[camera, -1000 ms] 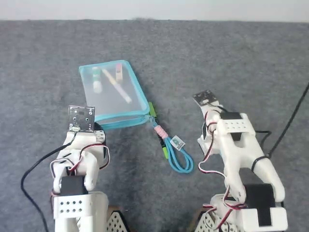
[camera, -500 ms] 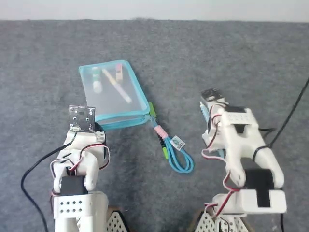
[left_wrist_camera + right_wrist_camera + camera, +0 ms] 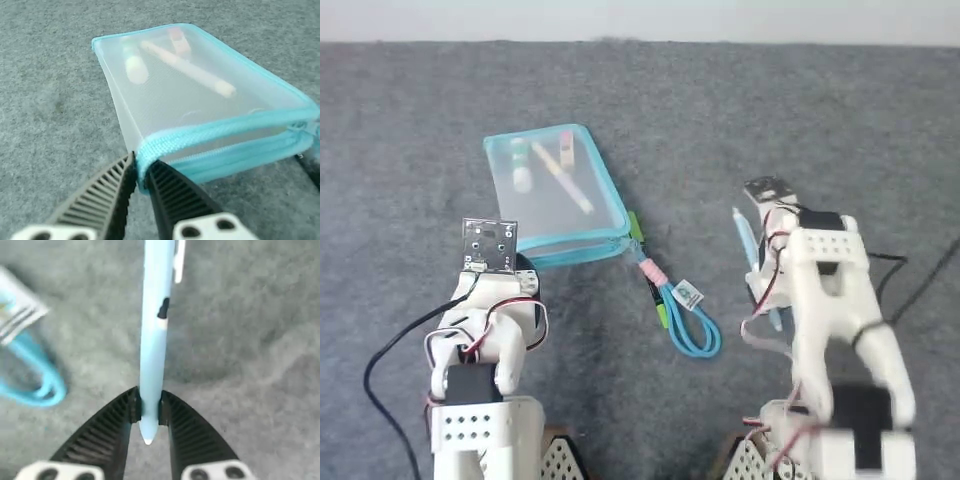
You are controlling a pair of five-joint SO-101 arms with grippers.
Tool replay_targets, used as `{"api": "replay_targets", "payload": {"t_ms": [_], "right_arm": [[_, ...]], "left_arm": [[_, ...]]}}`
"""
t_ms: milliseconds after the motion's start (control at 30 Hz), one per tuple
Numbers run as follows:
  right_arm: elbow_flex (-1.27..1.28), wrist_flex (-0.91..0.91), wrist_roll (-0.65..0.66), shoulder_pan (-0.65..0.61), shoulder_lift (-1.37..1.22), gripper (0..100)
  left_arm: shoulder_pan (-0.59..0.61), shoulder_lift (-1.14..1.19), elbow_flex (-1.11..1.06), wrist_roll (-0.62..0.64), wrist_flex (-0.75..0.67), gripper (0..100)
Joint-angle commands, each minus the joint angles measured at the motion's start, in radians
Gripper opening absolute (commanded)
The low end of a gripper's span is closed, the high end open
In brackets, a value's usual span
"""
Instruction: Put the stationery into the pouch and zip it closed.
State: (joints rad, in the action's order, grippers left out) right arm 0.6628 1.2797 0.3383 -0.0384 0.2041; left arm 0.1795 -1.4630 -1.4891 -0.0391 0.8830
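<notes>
**Pen in the right gripper, pouch corner in the left**

The pouch point(image 3: 200, 110) rests on the grey worktop point(image 3: 820, 120) with its near left corner held up, left of centre in the high view. It is a clear mesh case edged in teal. Three pieces of stationery show through its wall: a pale stick point(image 3: 187, 70) with a pink end, a small pink block point(image 3: 177, 40) and a white tube point(image 3: 135, 65) with a green part. The left gripper point(image 3: 140, 165) has its ribbed fingers pressed onto the near teal corner of the pouch, pinching the zip band between them.

From the pouch's right-hand corner a pink cord point(image 3: 650, 270) runs to a white tag point(image 3: 688, 295) and a blue loop point(image 3: 695, 335), all lying on the worktop between the two arms.

The right gripper point(image 3: 149, 400) is closed on a light-blue pen point(image 3: 152, 315) — the tapered tip sits between the fingers, and the clip end points away from the wrist. In the high view the pen lies alongside the right arm, to the right of the blue loop and well apart from the pouch. Whether it touches the worktop cannot be told.
</notes>
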Motion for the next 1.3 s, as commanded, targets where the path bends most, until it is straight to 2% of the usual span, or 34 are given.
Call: {"api": "replay_targets", "payload": {"t_ms": [0, 133, 233, 467, 633, 867, 1267], "right_arm": [[-0.035, 0.189, 0.012, -0.137, 0.349, 0.8], [-0.035, 0.314, 0.017, -0.315, 0.559, 0.8], [-0.037, 0.337, 0.023, -0.377, 0.633, 0.8], [-0.083, 0.346, 0.018, -0.549, 0.605, 0.8], [-0.216, 0.455, 0.015, -0.679, 0.518, 0.8], [-0.336, 0.478, 0.014, -0.687, 0.246, 0.8], [-0.494, 0.325, -0.086, -0.687, -0.079, 0.8]], "left_arm": [[-0.011, -0.014, 0.064, 0.005, -0.011, 1], [-0.011, -0.014, 0.064, 0.003, -0.011, 1], [-0.011, -0.014, 0.059, 0.003, -0.011, 1], [-0.011, -0.012, 0.039, 0.003, -0.044, 1], [-0.011, -0.012, 0.039, 0.003, -0.044, 1], [-0.012, -0.012, 0.039, 0.003, -0.046, 1], [-0.012, -0.012, 0.038, 0.003, -0.046, 1]]}}
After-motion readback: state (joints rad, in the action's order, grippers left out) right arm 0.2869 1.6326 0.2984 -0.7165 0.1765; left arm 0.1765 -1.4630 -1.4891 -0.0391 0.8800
